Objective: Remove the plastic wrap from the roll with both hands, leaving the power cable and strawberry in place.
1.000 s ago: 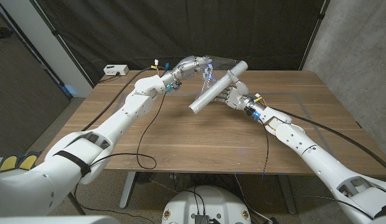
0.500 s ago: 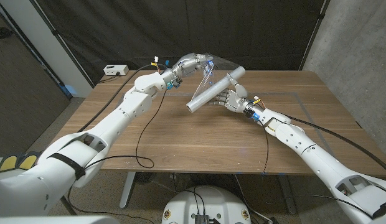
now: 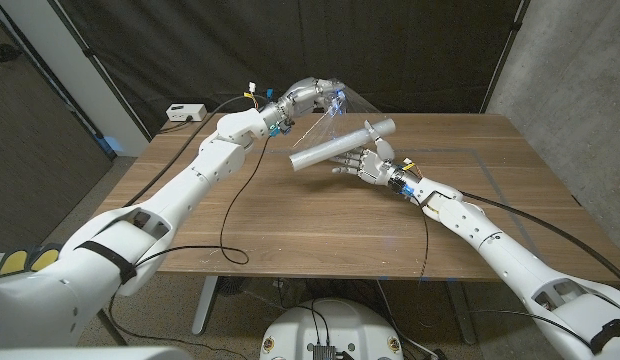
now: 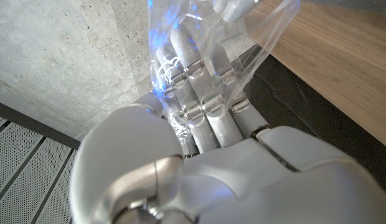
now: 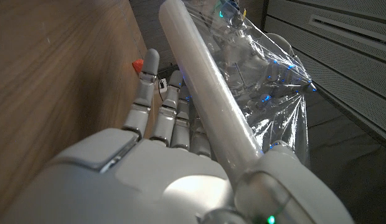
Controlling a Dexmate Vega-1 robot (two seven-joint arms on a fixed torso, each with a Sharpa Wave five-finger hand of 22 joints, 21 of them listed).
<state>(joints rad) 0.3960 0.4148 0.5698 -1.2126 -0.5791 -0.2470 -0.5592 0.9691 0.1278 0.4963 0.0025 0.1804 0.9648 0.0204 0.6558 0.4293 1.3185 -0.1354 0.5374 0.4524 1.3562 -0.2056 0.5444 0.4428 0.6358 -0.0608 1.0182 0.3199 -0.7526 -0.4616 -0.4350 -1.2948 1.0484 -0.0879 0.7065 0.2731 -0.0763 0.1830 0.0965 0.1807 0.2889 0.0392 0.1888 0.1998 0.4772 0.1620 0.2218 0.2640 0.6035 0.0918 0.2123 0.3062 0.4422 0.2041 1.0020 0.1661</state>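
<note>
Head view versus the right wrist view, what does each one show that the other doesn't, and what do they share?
The head view alone shows the whole wooden table, both arms, and a white box at the table's far left corner. The right wrist view alone shows a small red thing past the fingertips, probably the strawberry. Both show the right hand gripping the roll and the plastic wrap stretching to the left hand.

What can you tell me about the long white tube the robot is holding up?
The roll is a long, pale, smooth tube, like cardboard or plastic, lifted above the wooden table and tilted nearly level. The right robot hand holds it from underneath, near its right end. Shiny, crinkled clear plastic wrap stretches from it to the left robot hand, which grips the film.
</note>
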